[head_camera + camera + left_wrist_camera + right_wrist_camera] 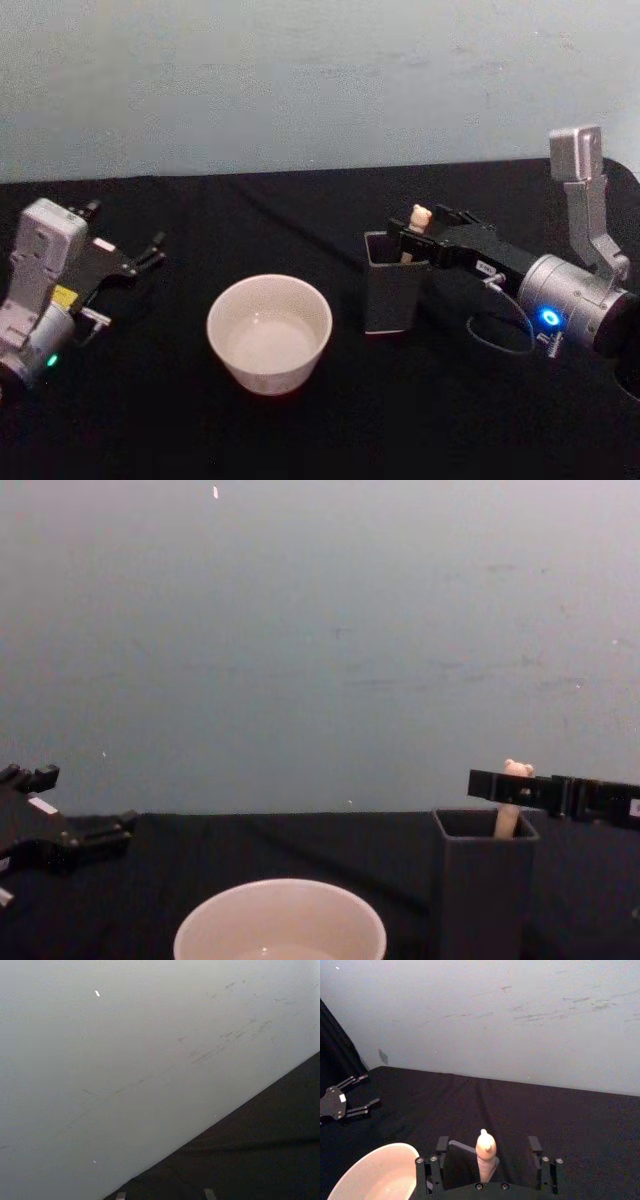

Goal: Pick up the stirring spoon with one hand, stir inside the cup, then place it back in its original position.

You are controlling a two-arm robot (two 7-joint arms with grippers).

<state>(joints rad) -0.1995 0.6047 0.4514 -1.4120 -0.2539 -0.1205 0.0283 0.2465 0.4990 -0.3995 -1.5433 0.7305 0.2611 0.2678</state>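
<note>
cream cup [269, 333] foremost; peach bear-topped spoon [417, 229] upright in holder [393, 287].

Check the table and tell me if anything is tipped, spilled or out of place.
Nothing stands out. The cup sits upright on the black table, no spill around it. The stirring spoon stands in the upright dark holder, with the right gripper open around its handle. The left gripper is open, off to the left.

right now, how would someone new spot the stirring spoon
On the black table, right of the cream cup, stands a dark square holder. The stirring spoon stands in it between the right pincer's open fingers, its peach handle topped by a tiny bear head.
</note>
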